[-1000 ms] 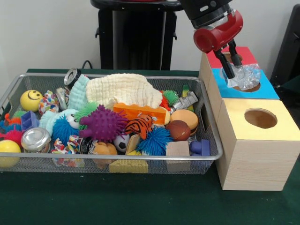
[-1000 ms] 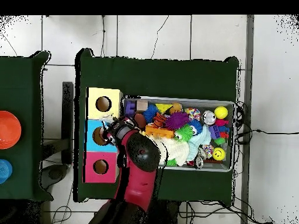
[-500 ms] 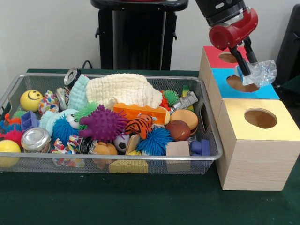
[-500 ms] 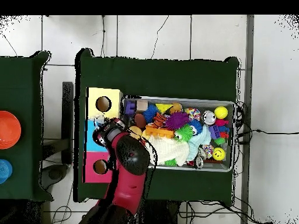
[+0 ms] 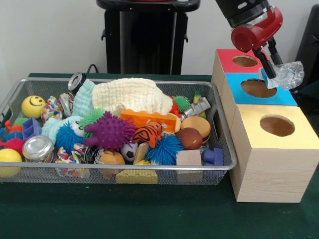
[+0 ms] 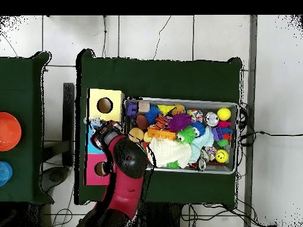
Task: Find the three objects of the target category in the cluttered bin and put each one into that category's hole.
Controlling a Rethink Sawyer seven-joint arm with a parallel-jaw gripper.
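Note:
My gripper (image 5: 273,74) is shut on a crumpled clear plastic piece (image 5: 287,75), held in the air over the right edge of the blue box (image 5: 286,97). The blue box's hole (image 5: 258,88) lies left of and below the plastic. In the overhead view the gripper (image 6: 98,126) and the plastic (image 6: 94,123) hang near the seam between the yellow box (image 6: 94,96) and the blue box (image 6: 90,140). The red arm hides most of the blue box there.
A red box (image 5: 227,56) stands behind the blue one and a yellow box (image 5: 299,142) in front, each with a round hole. The wire bin (image 5: 124,167) on the left holds several toys, a cream cloth (image 5: 132,94) and metal tins.
The gripper has carried the plastic piece up and to the right in the front view, from just over the blue hole to past the box's right edge.

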